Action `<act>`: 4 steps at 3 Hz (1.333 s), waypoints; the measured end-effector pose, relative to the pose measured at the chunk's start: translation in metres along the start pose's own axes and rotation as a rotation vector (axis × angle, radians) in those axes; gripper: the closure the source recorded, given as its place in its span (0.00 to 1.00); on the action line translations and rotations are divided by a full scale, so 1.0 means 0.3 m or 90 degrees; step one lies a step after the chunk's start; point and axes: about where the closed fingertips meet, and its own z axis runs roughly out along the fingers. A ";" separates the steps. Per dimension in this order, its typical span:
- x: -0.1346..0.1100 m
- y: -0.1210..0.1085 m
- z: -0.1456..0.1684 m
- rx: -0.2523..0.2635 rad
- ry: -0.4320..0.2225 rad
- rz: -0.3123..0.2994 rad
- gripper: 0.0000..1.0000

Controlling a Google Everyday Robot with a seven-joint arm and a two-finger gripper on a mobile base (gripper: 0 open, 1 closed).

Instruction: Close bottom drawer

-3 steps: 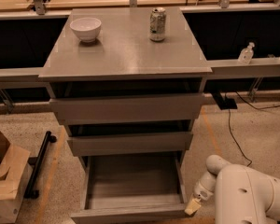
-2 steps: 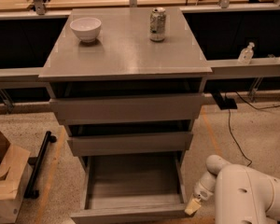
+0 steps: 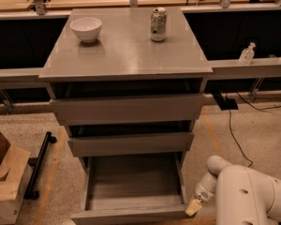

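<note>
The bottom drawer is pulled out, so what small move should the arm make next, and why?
Probably slide the end effector left in front of the bottom drawer. It stands pulled far out, and the end effector sits beside its front right corner, so pushing from there would likely miss the front.

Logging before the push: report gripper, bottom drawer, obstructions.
Bottom drawer pulled well out, box looks bare. Gripper low at its front right corner, contact unclear. No obstruction seen in its run.
</note>
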 end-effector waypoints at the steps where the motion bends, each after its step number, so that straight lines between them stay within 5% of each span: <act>1: 0.000 0.000 0.001 0.000 0.000 0.000 0.82; 3: 0.000 0.000 0.001 0.000 0.000 0.000 0.36; 4: 0.002 0.004 0.012 -0.004 0.001 0.000 0.05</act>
